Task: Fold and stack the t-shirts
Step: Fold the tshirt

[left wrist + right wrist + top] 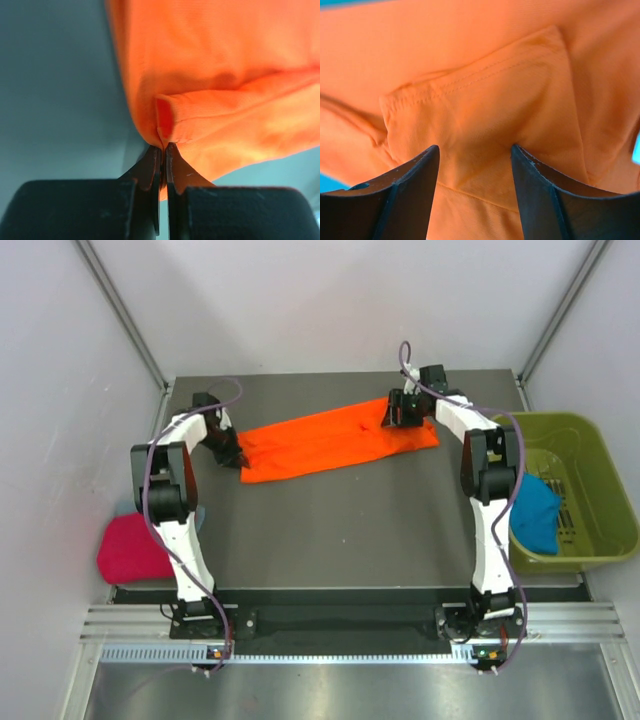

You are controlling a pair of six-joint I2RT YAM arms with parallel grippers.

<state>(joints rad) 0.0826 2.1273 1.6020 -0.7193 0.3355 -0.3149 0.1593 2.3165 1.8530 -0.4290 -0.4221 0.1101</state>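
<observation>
Left claw [162, 147] clamps shut on the doubled edge of the orange tee [335, 440], pinching only a small bite of cloth at the tips of its jaws, as the two arms set up a fold on the desk [350, 540].

Nearest the arm bases, at 8 o'clock, the magenta tee [130, 545] lies bunched just off the desk's left edge, apparently waiting its turn. At 4 o'clock the teal tee [535, 515] slumps inside the olive bin [590, 435], which stands beside the desk's right edge.

Farther back, the orange tee lies as one long, narrow band across the far half of the desk, running from 10 o'clock to 1 o'clock. By its shape it looks folded lengthwise, with the crosswise fold not yet made.

Each arm takes one short end, the left at 10 o'clock and the right at 1 o'clock. That placement probably lets them keep the band flat while one end is carried over the other.

At the far end, the right claw [475, 150] stands open, with its jaws spread over a stitched hem and the cloth not clamped. It likely needs to close before any lift, since a pull from the left alone would drag the shirt askew.
</observation>
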